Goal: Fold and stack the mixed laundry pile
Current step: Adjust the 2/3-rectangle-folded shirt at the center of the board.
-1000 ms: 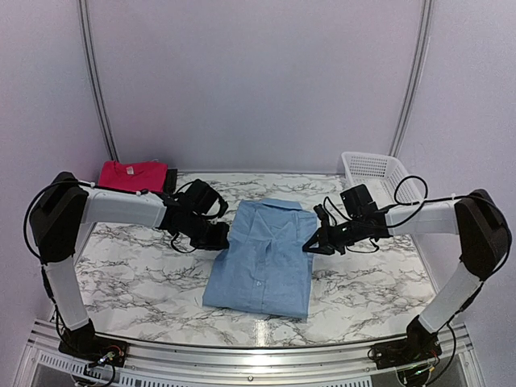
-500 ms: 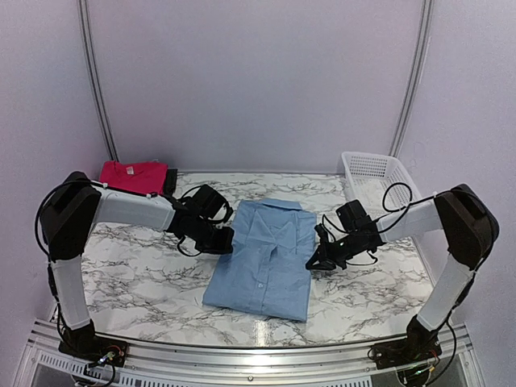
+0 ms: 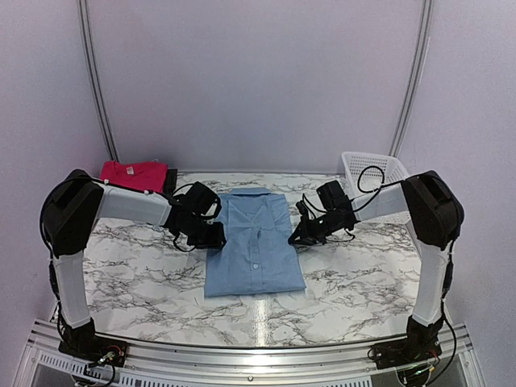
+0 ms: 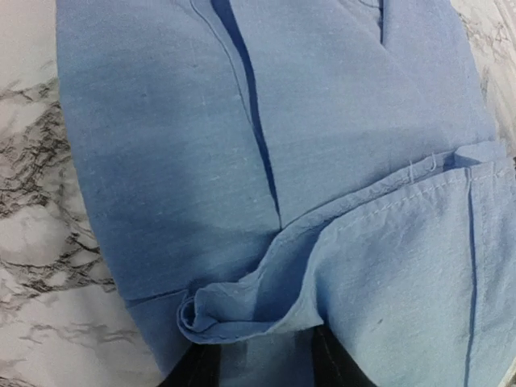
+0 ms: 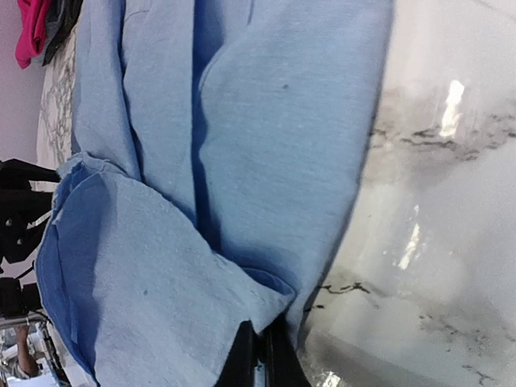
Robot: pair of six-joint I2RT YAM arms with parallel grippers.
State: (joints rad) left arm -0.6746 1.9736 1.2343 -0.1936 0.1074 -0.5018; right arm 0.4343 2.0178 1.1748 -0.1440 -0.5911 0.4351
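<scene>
Desk [image 3: 363, 298]: marble-pattern top, both arms reach in over it from the two sides.

Shirt [image 3: 254, 250]: light blue, mid desk, lying flat as a neat folded rectangle. Collar is at the far end, button placket faces up, hem edge is folded up to about mid length. Side parts look tucked under. In the wrist views a loose folded flap with a stitched hem shows at each side edge.

Basket [image 3: 375, 165]: white, slatted, far right corner, well apart from the shirt. Contents not readable from here.

Tee [image 3: 133, 173]: pink-red, folded, far left corner. Dark piece [image 3: 170, 179] sits touching its right side. Can't tell what kind of garment it is.

Left pincer [image 3: 219, 236]: low at the shirt's left edge, about mid length. Released: in the wrist view its fingers [image 4: 193, 369] stand apart, with a bunched shirt fold lying between them.

Right pincer [image 3: 297, 239]: low at the shirt's right edge, opposite the left one. Clenched, grasping the shirt: its fingers [image 5: 242, 359] are nearly together and pinch a corner of the cloth right at the desk surface.
</scene>
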